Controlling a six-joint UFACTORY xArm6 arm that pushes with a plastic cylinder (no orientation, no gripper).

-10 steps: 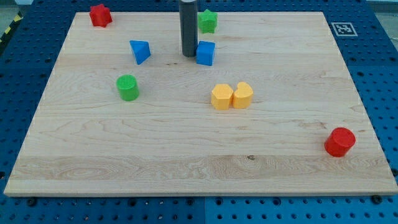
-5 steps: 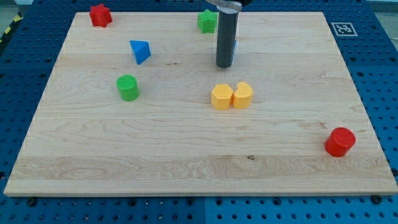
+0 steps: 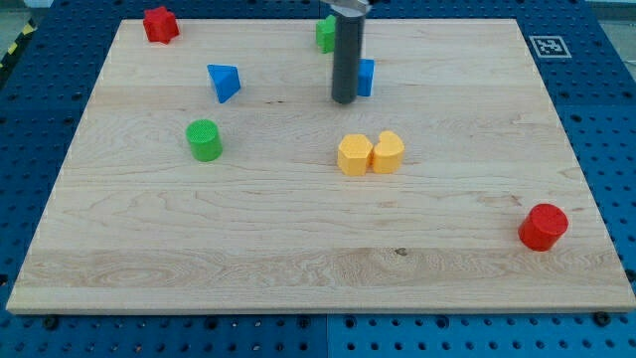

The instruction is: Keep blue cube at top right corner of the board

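Note:
The blue cube (image 3: pixel 366 78) sits on the wooden board (image 3: pixel 318 249) near the view's top centre, partly hidden behind my rod. My tip (image 3: pixel 344 100) rests on the board just to the left of the cube and a little below it, touching or nearly touching its left side. The board's top right corner (image 3: pixel 502 30) lies far to the right of the cube.
A green block (image 3: pixel 325 33) sits behind the rod at the top. A blue triangular block (image 3: pixel 224 82), green cylinder (image 3: pixel 204 140) and red block (image 3: pixel 159 23) are on the left. Two yellow blocks (image 3: pixel 370 153) sit mid-board. A red cylinder (image 3: pixel 543 227) sits lower right.
The blue cube has moved right and slightly up from beside the rod. My tip swung right in front of the cube, then came back a little to its left side.

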